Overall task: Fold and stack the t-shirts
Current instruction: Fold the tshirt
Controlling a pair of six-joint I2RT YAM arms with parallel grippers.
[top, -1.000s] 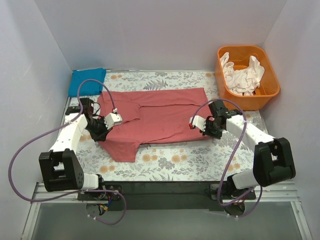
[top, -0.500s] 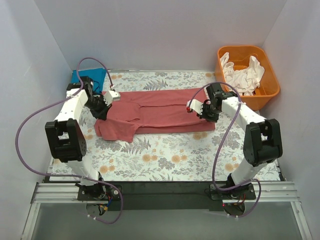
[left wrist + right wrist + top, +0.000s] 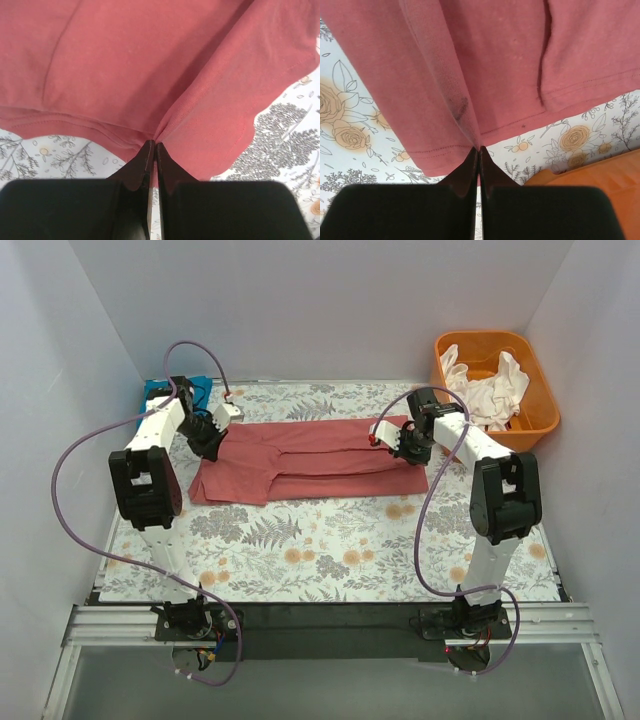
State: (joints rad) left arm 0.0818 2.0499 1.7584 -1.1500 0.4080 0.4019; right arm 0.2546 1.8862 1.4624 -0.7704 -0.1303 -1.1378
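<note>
From the top camera, the dusty rose-red cotton t-shirt (image 3: 310, 462) lies as a long, partly folded band across the far half of the floral-patterned table cover (image 3: 330, 540). Its long axis runs left to right. The left gripper (image 3: 209, 442) sits at the shirt's left end and the right gripper (image 3: 409, 450) at its right end, so the garment spans the gap between them. Both arms reach well forward. A bright blue folded t-shirt (image 3: 155, 393) shows in the far left corner, just behind the left arm and nearer to it than to the right. The orange plastic tub (image 3: 543, 423), holding crumpled white cloth (image 3: 485, 392), stands off to the far right, apart from the red shirt.

In the left wrist view, the left gripper (image 3: 153, 146) has its black fingers pressed together on a pinch of the red t-shirt (image 3: 125, 60), with creases fanning out from the tips.

In the right wrist view, the right gripper (image 3: 479, 150) is likewise clamped on the red t-shirt (image 3: 495, 60), close to a stitched edge. A corner of the orange tub (image 3: 585, 182) lies just beside it.

I judge that the lengthwise fold is being laid. The next move depends on both ends travelling together, square to the shirt's long axis.
</note>
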